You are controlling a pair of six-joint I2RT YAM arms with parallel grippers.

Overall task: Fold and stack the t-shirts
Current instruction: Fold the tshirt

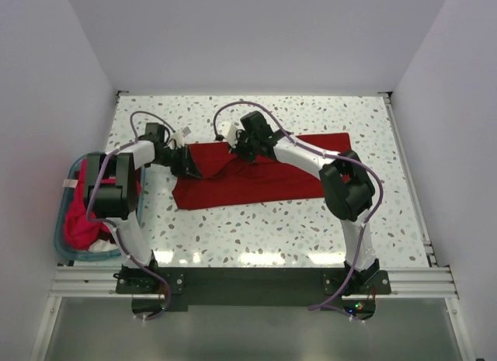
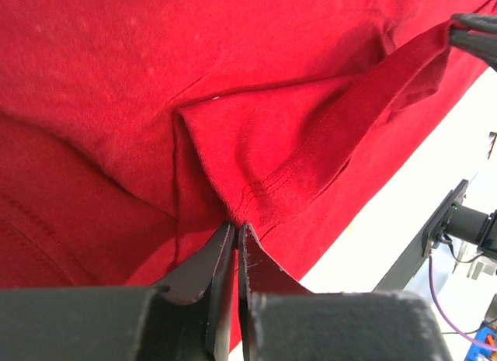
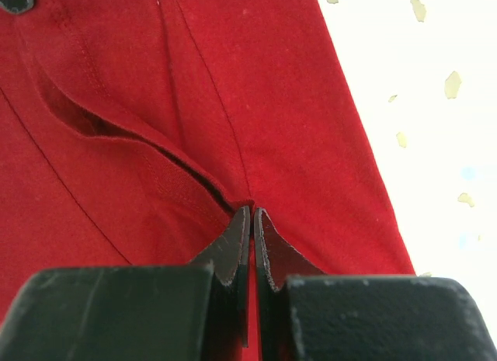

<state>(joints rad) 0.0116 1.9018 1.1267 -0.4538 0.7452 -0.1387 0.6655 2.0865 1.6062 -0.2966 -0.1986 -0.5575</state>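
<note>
Crimson t-shirt point(image 1: 256, 186), clamped along its edge by left gripper point(image 2: 235, 230) and right gripper point(image 3: 251, 215), could slip free if tugged unevenly.

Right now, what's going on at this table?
One crimson t-shirt lies spread on the table. The left pincer is shut on a fold near its left end, the right pincer shut on cloth nearer the middle. Brighter red cloth sits in the teal basket at the table's left edge.
</note>
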